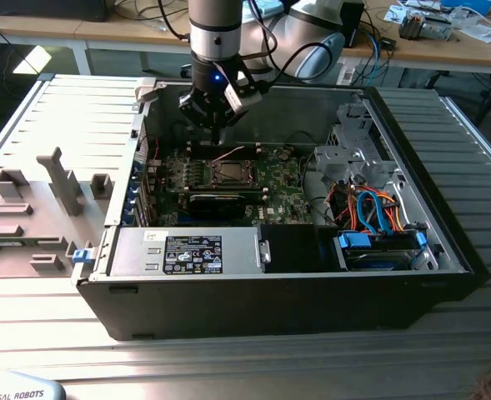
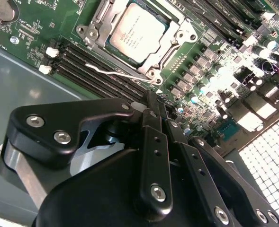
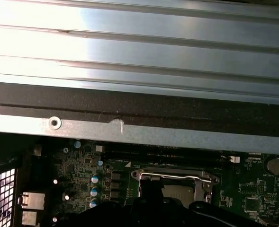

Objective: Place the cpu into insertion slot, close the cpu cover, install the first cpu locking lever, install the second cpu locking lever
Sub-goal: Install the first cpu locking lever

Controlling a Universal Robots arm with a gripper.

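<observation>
hand (image 1: 217, 125): one, fingers (image 2: 153, 142) pressed together, clenched on nothing, pointing down from the vertical arm above the motherboard (image 2: 30, 28) | cpu (image 2: 138, 30): one, seated in the insertion slot (image 2: 94, 33) just beyond the hand | cpu cover (image 2: 179, 35): one, lying flat around the chip | locking lever (image 2: 118, 73): one thin wire seen beside the socket | computer case (image 1: 445, 242): one, open on the desk (image 1: 228, 367)

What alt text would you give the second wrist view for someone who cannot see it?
The cpu sits in the insertion slot on a green motherboard, with the silvery cpu cover framing it and a thin metal lever lying along one side. The black end effector fills the foreground, apart from the socket, beside the black memory slots.
</observation>
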